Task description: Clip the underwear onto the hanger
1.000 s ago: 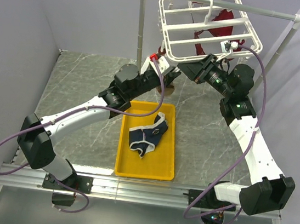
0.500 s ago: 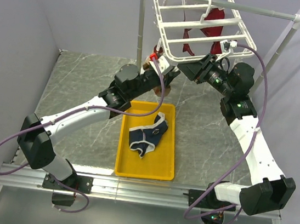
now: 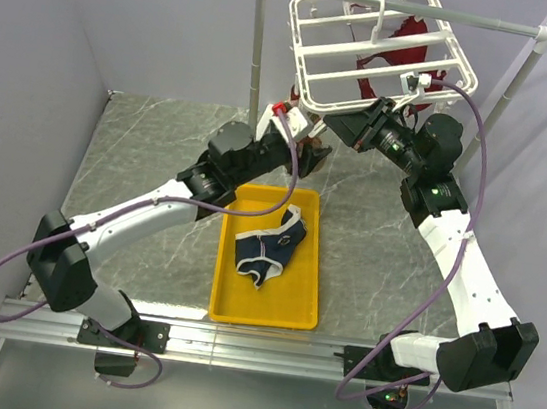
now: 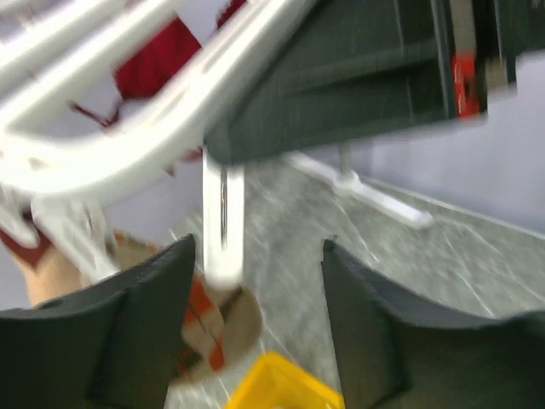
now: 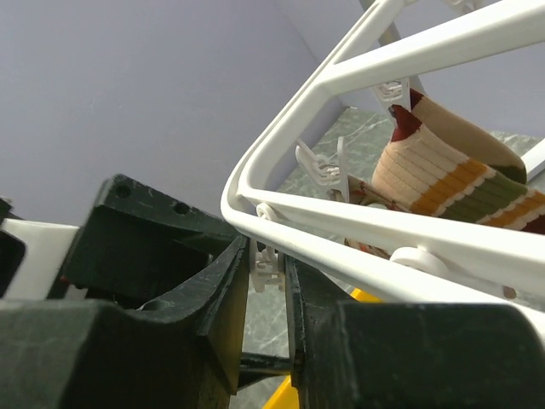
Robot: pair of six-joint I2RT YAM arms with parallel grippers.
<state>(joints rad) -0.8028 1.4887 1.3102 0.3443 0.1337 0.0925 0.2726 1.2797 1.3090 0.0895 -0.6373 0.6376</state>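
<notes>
The navy underwear lies crumpled in the yellow tray. The white hanger hangs tilted from the stand's top rail, with a dark red garment clipped to its far side. My right gripper is under the hanger's near-left corner. In the right wrist view it is shut on a small white clip dangling from the hanger frame. My left gripper is just below and left of that corner. In the left wrist view it is open and empty beneath the hanger frame.
A brown-and-cream argyle cloth hangs from a clip near my left fingers and shows in the right wrist view. The stand's white pole rises behind the left gripper. The tray's corner lies below. Grey walls enclose the marble table.
The hanger swung left and then back to the right. My left gripper opened and moved slightly down. The right gripper stayed at the clip. The underwear has not moved.
</notes>
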